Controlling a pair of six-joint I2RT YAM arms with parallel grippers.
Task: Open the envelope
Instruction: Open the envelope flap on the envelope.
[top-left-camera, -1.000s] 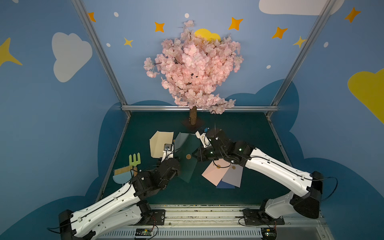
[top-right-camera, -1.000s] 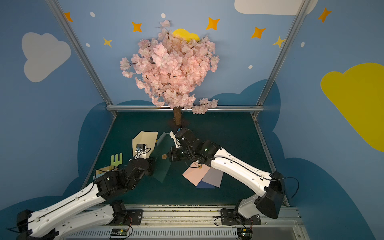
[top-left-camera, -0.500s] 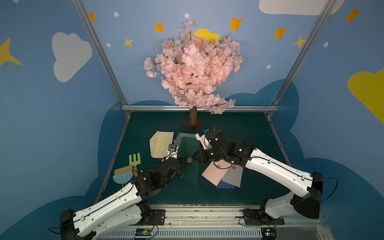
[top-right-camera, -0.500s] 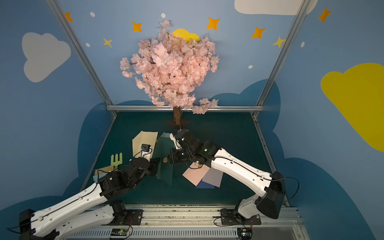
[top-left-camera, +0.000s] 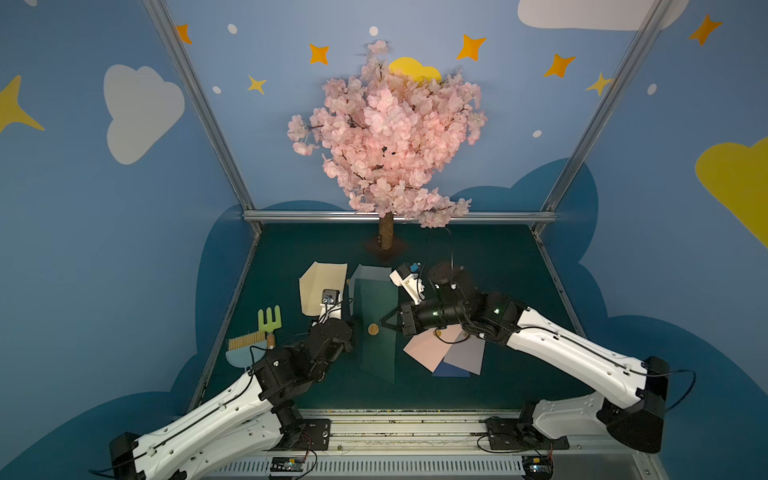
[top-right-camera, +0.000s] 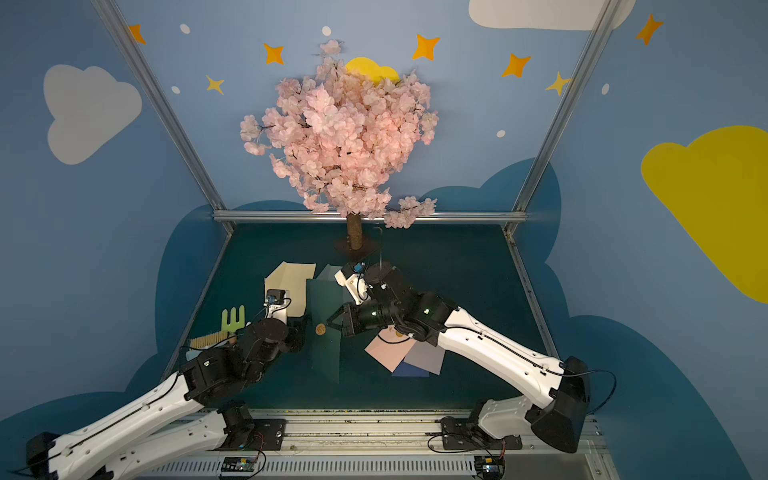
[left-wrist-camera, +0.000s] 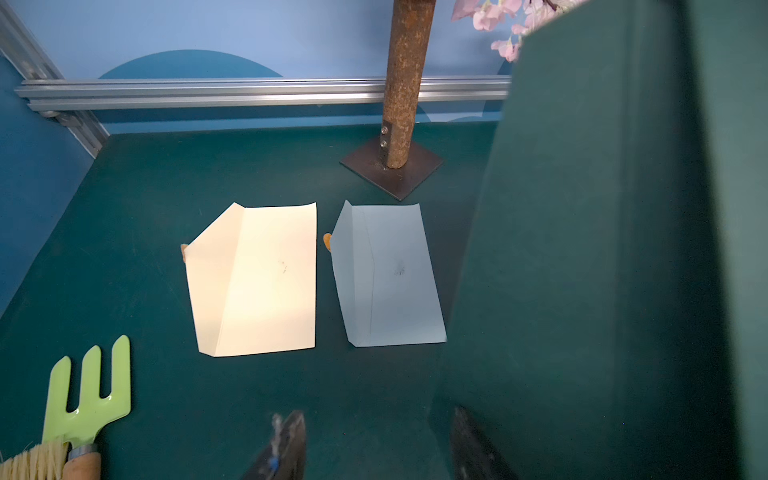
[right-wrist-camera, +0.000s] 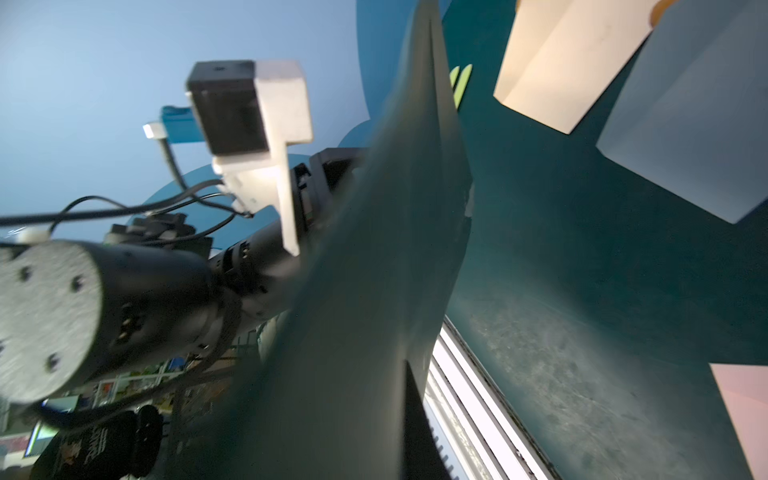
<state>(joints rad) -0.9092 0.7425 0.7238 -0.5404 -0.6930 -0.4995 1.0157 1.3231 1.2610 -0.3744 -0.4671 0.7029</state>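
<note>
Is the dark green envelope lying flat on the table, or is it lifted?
Lifted: the right gripper is shut on the dark green envelope, which in the left wrist view stands up from the table, hiding tree blossoms.

We see matt, smooth paper on the dark green envelope (top-left-camera: 376, 307), creased matt paper on the cream envelope (left-wrist-camera: 257, 278) and pale blue envelope (left-wrist-camera: 390, 278), a matt cloth-like table (left-wrist-camera: 166, 174), a rough brown trunk (left-wrist-camera: 405, 83), a brushed metal rail (left-wrist-camera: 208, 91), a glossy green fork (left-wrist-camera: 89, 395) with wooden handle (left-wrist-camera: 81, 467)
</note>
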